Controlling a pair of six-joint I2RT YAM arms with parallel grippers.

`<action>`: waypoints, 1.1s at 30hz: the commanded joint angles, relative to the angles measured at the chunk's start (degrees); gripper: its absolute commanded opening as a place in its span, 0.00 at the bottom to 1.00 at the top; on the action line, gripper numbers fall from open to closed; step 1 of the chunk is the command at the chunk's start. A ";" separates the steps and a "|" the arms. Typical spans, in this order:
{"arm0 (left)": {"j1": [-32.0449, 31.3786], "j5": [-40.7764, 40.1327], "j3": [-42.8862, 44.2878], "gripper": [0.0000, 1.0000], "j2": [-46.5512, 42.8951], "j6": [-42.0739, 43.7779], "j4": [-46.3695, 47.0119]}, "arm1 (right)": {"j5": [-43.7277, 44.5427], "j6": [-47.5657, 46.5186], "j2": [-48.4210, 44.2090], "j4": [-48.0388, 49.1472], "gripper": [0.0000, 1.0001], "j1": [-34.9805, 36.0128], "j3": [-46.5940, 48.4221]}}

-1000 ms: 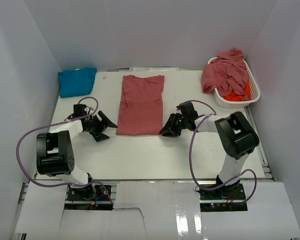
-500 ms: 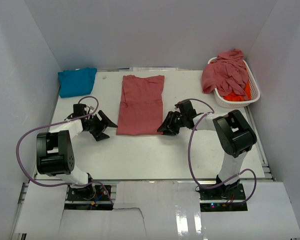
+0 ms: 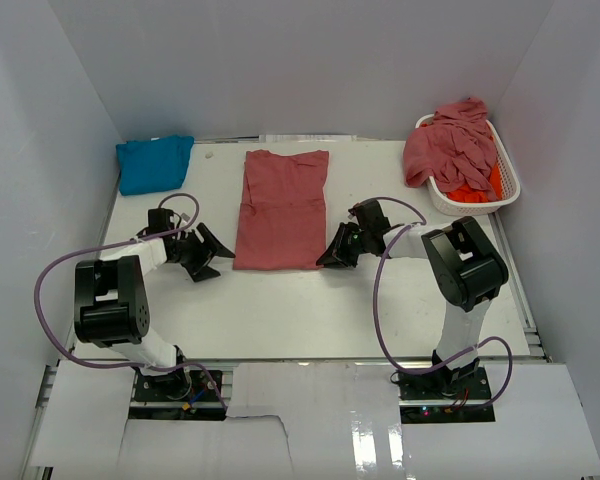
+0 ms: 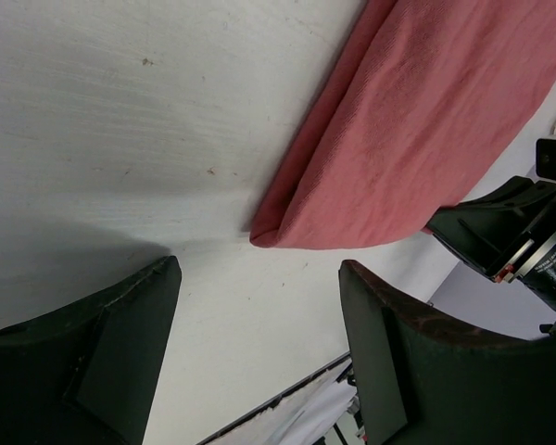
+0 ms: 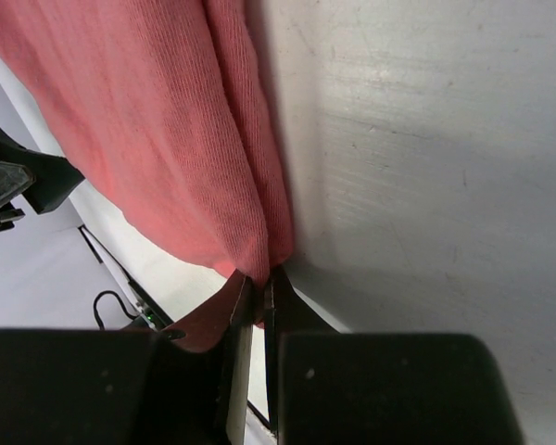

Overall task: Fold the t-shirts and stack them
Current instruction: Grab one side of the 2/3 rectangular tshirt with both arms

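Note:
A rose-red t-shirt (image 3: 281, 208) lies flat in a long folded strip at the middle of the table. My right gripper (image 3: 325, 261) is shut on the near right corner of this t-shirt (image 5: 195, 158), the cloth pinched between the fingers (image 5: 246, 320). My left gripper (image 3: 218, 258) stands open just left of the shirt's near left corner (image 4: 276, 230), a short gap away, with bare table between its fingers (image 4: 120, 343). A turquoise t-shirt (image 3: 153, 162) lies folded at the far left. More rose-red t-shirts (image 3: 450, 142) and an orange one (image 3: 472, 187) are heaped in the basket.
A white slatted basket (image 3: 480, 200) stands at the far right of the table. White walls close in the back and both sides. Purple cables loop from each arm near the table's front.
My right gripper has slid left to the shirt's near right corner and shut on it. The left gripper has kept its place by the near left corner and stays open.

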 commanded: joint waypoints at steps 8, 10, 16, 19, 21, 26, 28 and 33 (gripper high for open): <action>-0.57 -0.23 -2.59 0.70 2.29 -1.49 7.44 | 5.45 -2.47 0.89 -4.84 0.08 0.31 0.39; -1.80 -2.23 -2.15 0.68 2.56 -1.41 7.09 | 5.54 -2.47 0.80 -4.84 0.08 0.31 0.56; -6.53 -9.10 0.66 0.69 1.59 -0.61 4.71 | 5.80 -2.82 0.54 -6.59 0.08 0.31 0.83; -7.43 -9.54 1.28 0.69 2.64 -0.96 4.45 | 5.80 -2.91 0.45 -6.69 0.08 0.22 0.91; -7.60 -10.16 1.37 0.69 2.91 -1.14 4.45 | 5.89 -2.99 0.36 -6.77 0.08 0.31 1.00; -8.13 -10.77 1.90 0.65 4.57 -1.23 4.01 | 5.98 -3.26 0.28 -7.39 0.08 0.31 1.26; -8.22 -10.95 1.81 0.57 5.28 -1.40 3.75 | 5.98 -3.35 0.28 -7.39 0.08 0.31 1.35; -8.39 -9.99 0.58 0.30 6.95 -1.67 4.45 | 5.98 -3.70 0.36 -7.92 0.08 0.31 1.53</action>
